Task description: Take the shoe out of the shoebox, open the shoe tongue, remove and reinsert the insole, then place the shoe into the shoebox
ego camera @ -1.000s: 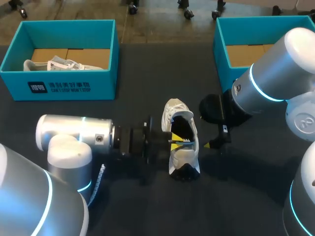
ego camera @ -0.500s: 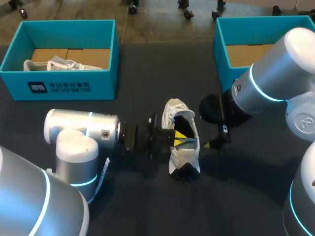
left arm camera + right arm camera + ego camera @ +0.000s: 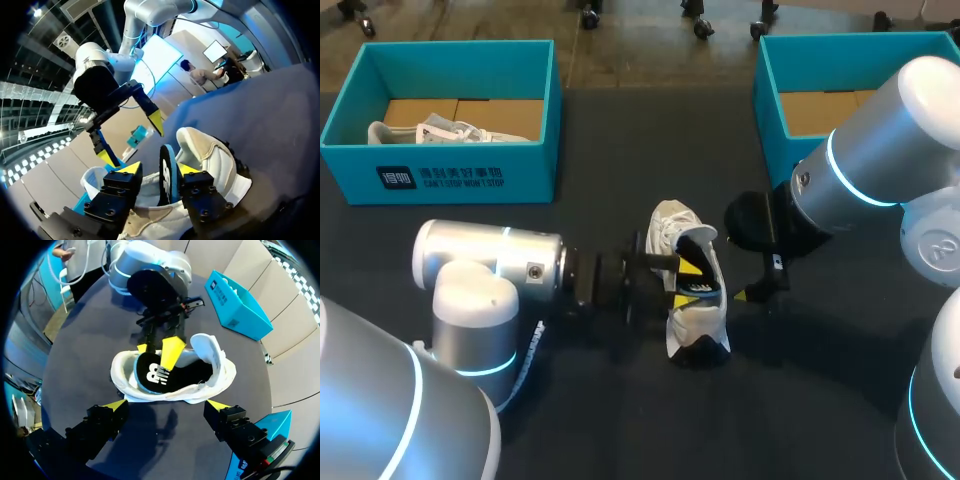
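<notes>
Gripping the insole (image 3: 152, 372) inside a white shoe (image 3: 692, 322) at mid-table, the left gripper (image 3: 160, 170) has both yellow tips pressed against it.

The shoe lies on the dark table (image 3: 620, 420), well apart from the left shoebox (image 3: 460, 180) and the right shoebox (image 3: 770, 90) at the far edge (a second shoe (image 3: 430, 132) rests in the left one). Bare tabletop shows on the shoe's near side. The right gripper (image 3: 166, 405) hangs just beside the shoe, fingers spread wide and touching nothing. The left wrist view shows the insole standing on edge between the pads. The right wrist view shows its black top face tilted up out of the shoe's opening.
</notes>
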Motion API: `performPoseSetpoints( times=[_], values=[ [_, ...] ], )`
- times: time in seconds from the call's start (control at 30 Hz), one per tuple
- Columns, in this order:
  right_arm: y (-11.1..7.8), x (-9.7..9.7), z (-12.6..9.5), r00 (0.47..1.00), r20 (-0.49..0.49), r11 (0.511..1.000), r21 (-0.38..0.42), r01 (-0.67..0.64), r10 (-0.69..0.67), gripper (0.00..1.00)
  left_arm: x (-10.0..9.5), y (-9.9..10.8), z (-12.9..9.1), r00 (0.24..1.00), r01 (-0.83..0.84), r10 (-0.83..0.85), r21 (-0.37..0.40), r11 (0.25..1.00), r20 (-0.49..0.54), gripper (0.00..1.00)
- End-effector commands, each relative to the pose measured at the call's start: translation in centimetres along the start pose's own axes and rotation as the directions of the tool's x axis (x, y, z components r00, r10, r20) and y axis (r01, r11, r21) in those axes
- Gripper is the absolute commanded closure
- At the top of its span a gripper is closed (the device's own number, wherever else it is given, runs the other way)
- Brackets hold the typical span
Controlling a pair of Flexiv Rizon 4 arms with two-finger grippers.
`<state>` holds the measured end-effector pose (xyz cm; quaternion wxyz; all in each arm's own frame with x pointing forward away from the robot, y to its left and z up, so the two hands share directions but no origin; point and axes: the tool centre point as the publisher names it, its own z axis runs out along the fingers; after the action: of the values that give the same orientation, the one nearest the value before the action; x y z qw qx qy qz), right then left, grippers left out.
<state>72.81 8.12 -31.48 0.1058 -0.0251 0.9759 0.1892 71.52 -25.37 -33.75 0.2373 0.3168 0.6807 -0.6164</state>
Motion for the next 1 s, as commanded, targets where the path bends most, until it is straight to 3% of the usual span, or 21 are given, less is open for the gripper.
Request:
performPoseSetpoints(
  times=[0.03, 0.73, 0.87, 1.0],
  values=[
    [0.0, 0.1, 0.0, 1.0, 0.003, 1.0, 0.0, 0.0, 0.0, 0.0, -0.1, -1.1, -0.8, 1.0, -0.011, 0.011, -0.003, 1.0, 0.015, 0.51],
    [0.0, 0.1, 0.0, 1.0, 0.003, 1.0, 0.0, 0.0, 0.0, 0.0, -2.9, -3.8, -3.1, 0.995, -0.097, 0.096, -0.009, 0.995, -0.035, 0.5],
    [0.0, 0.1, 0.0, 1.0, 0.003, 1.0, 0.0, 0.0, 0.0, 0.0, -3.0, -4.0, -3.3, 0.991, -0.092, 0.093, 0.014, 0.996, -0.092, 0.49],
    [0.0, 0.1, 0.0, 1.0, 0.003, 1.0, 0.0, 0.0, 0.0, 0.0, -3.2, -4.2, -3.3, 0.979, -0.08, 0.084, 0.028, 0.996, -0.185, 0.38]
  ],
)
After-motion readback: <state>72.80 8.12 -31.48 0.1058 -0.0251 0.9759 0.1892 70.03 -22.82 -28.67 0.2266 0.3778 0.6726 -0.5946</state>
